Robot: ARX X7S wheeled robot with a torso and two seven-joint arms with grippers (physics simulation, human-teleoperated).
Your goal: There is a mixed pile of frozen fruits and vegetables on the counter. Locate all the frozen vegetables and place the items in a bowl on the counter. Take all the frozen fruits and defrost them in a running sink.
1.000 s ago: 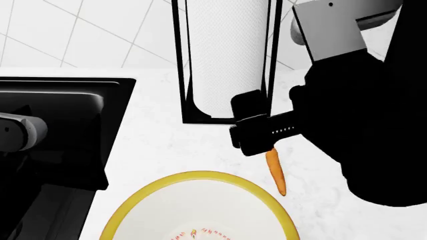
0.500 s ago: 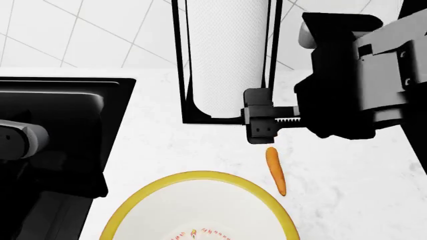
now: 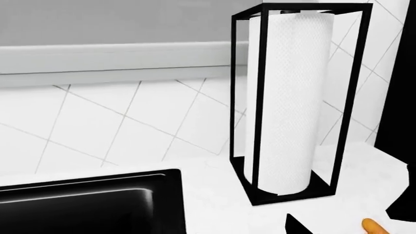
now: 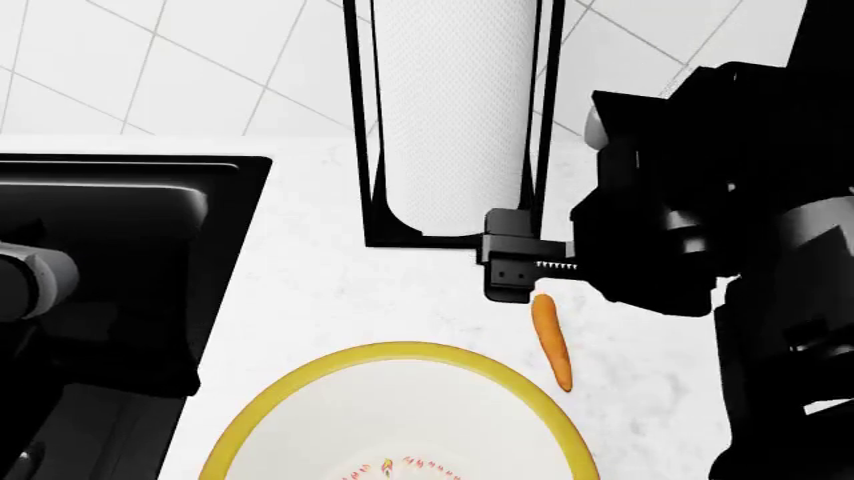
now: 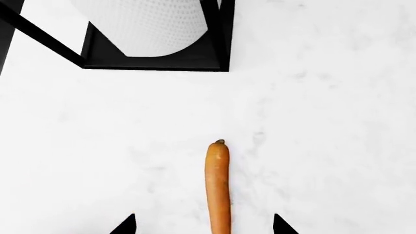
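Paper towel roll (image 4: 451, 110) upright in a black wire-frame holder (image 4: 367, 215), standing on the white counter (image 4: 334, 290) against the tiled wall (image 4: 160, 70). Its base sits just behind the right gripper (image 4: 514, 270) and blocks the way toward the wall. Carrot (image 4: 550, 340) lies flat on the counter, stem end toward the holder, tip pointing at the robot, just beside the yellow rim of the bowl (image 4: 400, 352) but apart from it. Bowl is white inside, cut off by the lower edge of the head view. Black sink (image 4: 120, 230) is set into the counter at the left, well apart from the carrot; open counter runs between the sink edge and the bowl and holder. Right arm (image 4: 694, 230) reaches in from the right, bulky black links filling that side, its gripper above the carrot's stem end. In the right wrist view the carrot (image 5: 217, 187) lies between the two fingertips (image 5: 124, 225), with clear counter on both sides: jaws spread wide, holding nothing. Left arm (image 4: 34, 285) hangs over the sink at the left edge; its gripper cannot be made out, state unknown.
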